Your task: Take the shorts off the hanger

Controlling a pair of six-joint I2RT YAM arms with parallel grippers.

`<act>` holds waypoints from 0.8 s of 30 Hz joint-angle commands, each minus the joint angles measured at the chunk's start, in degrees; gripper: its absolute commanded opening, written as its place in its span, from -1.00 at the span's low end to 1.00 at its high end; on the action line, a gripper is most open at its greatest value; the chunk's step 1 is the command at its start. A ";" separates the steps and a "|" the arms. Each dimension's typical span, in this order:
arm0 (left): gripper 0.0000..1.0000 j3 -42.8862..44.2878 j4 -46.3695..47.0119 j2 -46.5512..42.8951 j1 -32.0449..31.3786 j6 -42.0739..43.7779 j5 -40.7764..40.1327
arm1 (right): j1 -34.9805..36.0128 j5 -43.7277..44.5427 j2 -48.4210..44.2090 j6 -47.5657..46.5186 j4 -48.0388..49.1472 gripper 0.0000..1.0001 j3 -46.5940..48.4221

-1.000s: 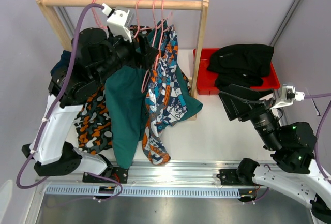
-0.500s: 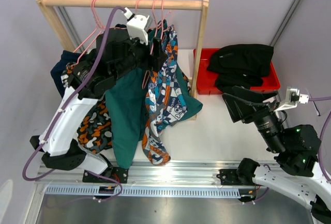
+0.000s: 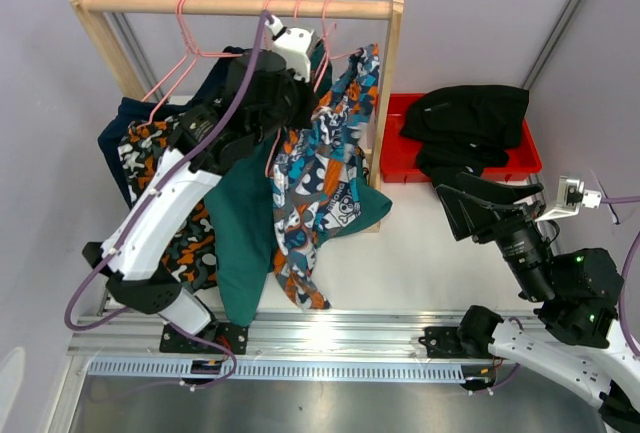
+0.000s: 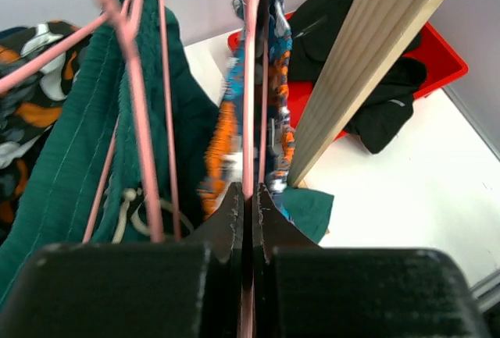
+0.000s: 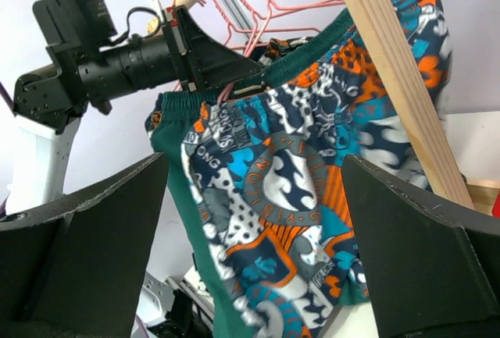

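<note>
Several shorts hang on pink hangers from a wooden rail (image 3: pixel 240 4): navy (image 3: pixel 118 125), camouflage (image 3: pixel 190 248), teal green (image 3: pixel 245 233) and cartoon print (image 3: pixel 325 168). My left gripper (image 3: pixel 304 86) is up among the hangers. In the left wrist view its jaws (image 4: pixel 250 196) are shut on the pink wire of a hanger (image 4: pixel 250 80) that carries the cartoon print shorts (image 4: pixel 275 119), with the teal pair (image 4: pixel 74 166) to its left. My right gripper (image 3: pixel 456 209) is open to the right of the rack, and the cartoon print pair (image 5: pixel 312 197) shows beyond its fingers.
A red bin (image 3: pixel 528 161) at the back right holds black shorts (image 3: pixel 470 118). The rack's right wooden post (image 3: pixel 388 83) stands between the hanging shorts and the bin. A pink hanger (image 3: pixel 180 63) with shorts on it hangs at the rail's left end.
My left gripper moved right along the rail and shut on the hanger wire. The cartoon print shorts swung up and to the right. The right arm drifted slightly right.
</note>
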 commanded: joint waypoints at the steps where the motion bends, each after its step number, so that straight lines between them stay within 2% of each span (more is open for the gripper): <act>1: -1.00 4.50 -0.21 3.17 -0.53 0.11 -1.41 | -0.09 1.62 -1.01 -0.21 0.23 0.99 -0.64; 5: -1.00 11.53 -3.80 5.19 -1.32 2.56 -3.25 | -0.18 1.71 -1.19 -0.30 -0.12 0.99 -0.73; 6: -1.00 16.85 -4.51 5.55 -1.50 3.01 -3.25 | -0.26 1.71 -1.10 -0.39 0.14 0.99 -0.82; 13: -1.00 16.47 -2.94 -1.99 -1.58 3.97 -4.40 | -0.27 0.92 -0.75 -1.00 1.29 0.99 -0.99; 18: -1.00 11.64 -4.51 -9.71 -1.76 5.47 -3.34 | -0.35 -0.40 1.53 -2.67 -0.29 0.99 2.34; 19: -1.00 7.81 -5.30 -11.30 -1.76 5.47 -2.91 | -0.27 -0.75 1.88 -3.37 -0.56 0.99 2.87; 21: -1.00 4.79 -6.01 -14.55 -1.76 5.47 0.42 | -0.35 -2.59 2.93 -4.43 -1.08 0.99 4.88; 24: -1.00 -4.16 -7.33 -21.76 -1.76 4.95 7.45 | -0.27 -8.19 6.36 -7.24 -3.27 0.99 9.70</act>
